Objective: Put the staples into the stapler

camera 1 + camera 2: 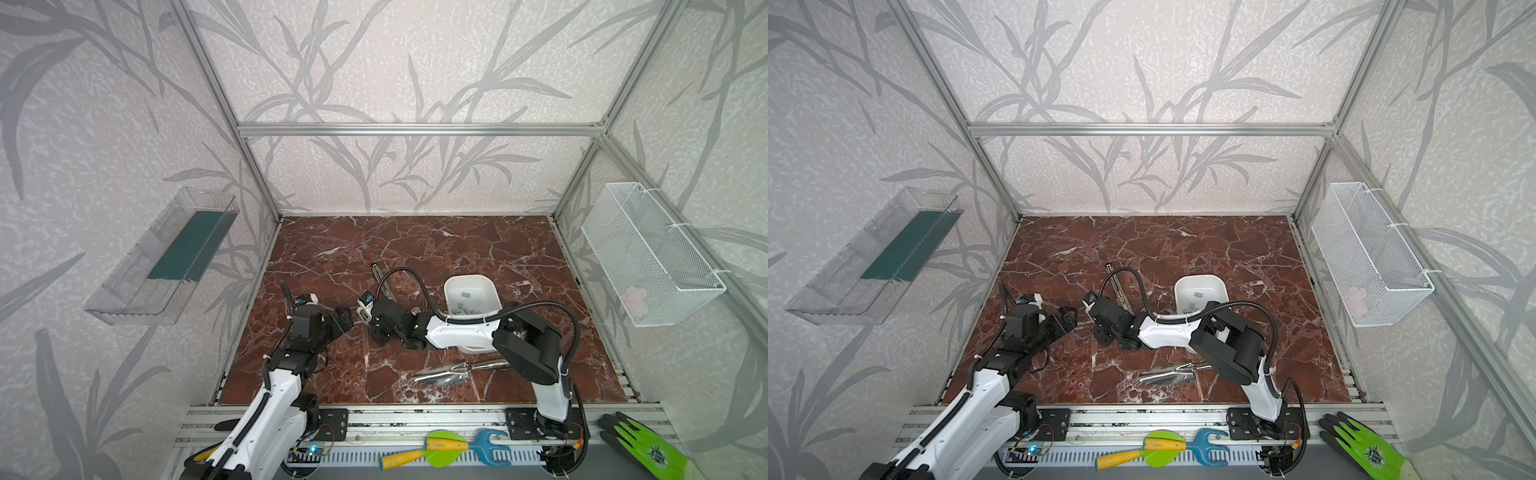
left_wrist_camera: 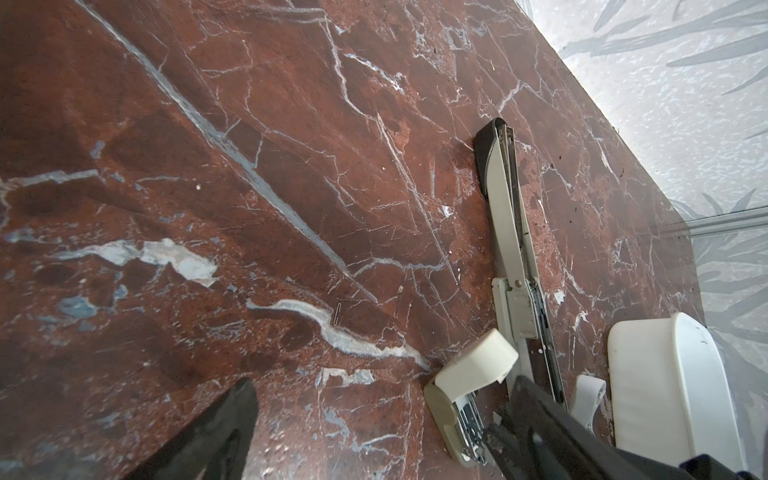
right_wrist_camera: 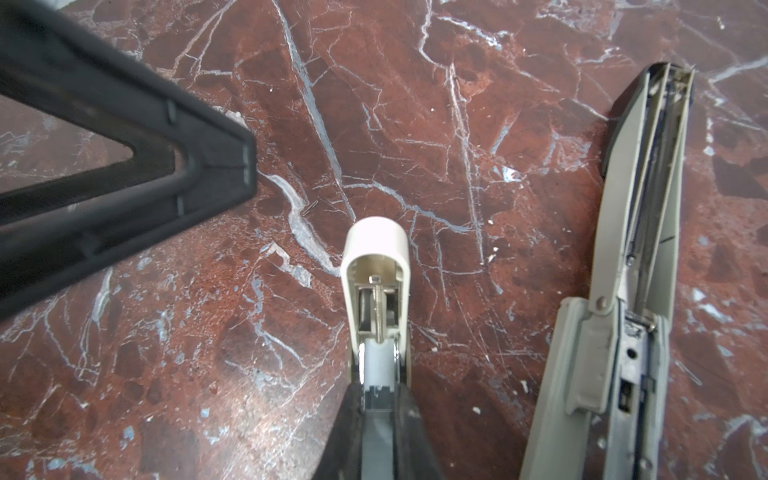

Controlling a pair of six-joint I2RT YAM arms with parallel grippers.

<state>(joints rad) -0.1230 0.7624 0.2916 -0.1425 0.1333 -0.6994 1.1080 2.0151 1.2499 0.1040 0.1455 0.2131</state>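
Jaws on the right gripper (image 3: 380,401) pinch the body of a small cream stapler (image 3: 376,249) with its cap tilted up. At its 9 o'clock, just beside it, the left gripper (image 1: 344,319) hangs spread wide with nothing between its fingers. Grey staples (image 1: 462,309) lie in a white tub (image 1: 492,293) at 3 o'clock of the right gripper, partly hidden by that arm, so their count is unclear. A long grey stapler (image 2: 509,232) lies opened flat toward 12 o'clock, its near end covered in both top views.
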